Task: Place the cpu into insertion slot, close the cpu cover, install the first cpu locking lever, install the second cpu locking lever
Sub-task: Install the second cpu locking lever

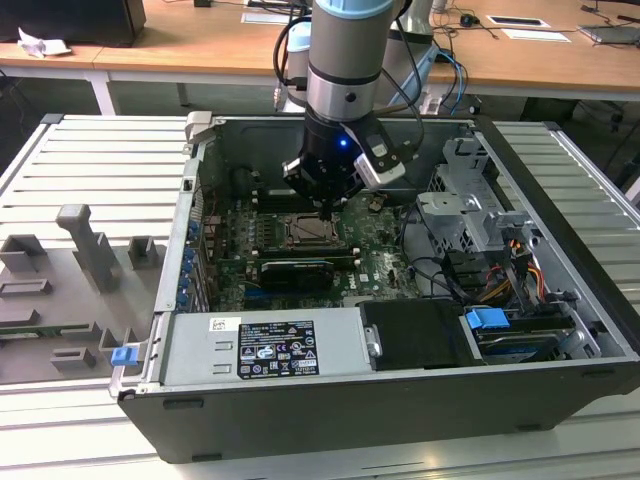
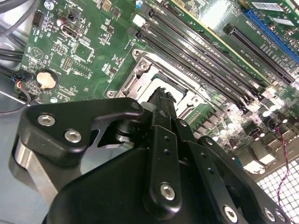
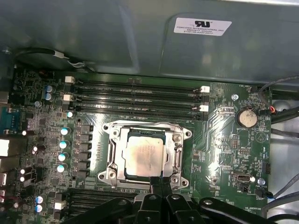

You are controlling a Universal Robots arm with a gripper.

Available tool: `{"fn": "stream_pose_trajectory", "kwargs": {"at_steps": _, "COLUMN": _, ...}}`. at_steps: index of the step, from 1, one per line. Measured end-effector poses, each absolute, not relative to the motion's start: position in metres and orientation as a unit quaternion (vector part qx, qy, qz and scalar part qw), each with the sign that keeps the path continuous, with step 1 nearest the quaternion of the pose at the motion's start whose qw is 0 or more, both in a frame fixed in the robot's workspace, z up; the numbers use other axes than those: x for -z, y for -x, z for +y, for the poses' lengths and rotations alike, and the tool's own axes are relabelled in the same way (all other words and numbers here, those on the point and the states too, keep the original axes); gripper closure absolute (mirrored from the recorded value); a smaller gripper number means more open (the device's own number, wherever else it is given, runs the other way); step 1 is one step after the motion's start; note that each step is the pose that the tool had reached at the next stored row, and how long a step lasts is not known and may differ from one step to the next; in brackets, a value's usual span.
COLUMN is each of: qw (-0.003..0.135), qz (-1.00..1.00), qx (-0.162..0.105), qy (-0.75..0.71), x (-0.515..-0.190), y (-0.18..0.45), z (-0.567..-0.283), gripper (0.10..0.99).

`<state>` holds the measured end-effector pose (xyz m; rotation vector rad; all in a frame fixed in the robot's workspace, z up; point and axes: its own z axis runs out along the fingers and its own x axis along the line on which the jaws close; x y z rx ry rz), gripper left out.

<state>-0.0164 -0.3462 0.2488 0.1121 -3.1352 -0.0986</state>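
Cpu [image 3: 145, 156] seated in insertion slot [image 3: 180, 140], cpu cover [image 3: 177, 161] down around it. Pincer [image 3: 158, 181] closed, empty, tips at socket edge. Risk: tips slipping, scraping chip or green motherboard [image 3: 224, 154].

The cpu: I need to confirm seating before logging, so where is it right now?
In the first wrist view the cpu lies in the insertion slot, under the cpu cover, beside the memory slots, with the gripper at its edge.
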Motion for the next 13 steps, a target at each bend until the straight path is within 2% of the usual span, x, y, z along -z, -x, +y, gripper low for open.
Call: {"fn": "stream_pose_trajectory", "kwargs": {"at_steps": 13, "qw": 0.001, "qz": -0.999, "qx": 0.031, "qy": -0.036, "x": -0.2488, "y": 0.0164, "z": -0.349, "gripper": 0.98}}
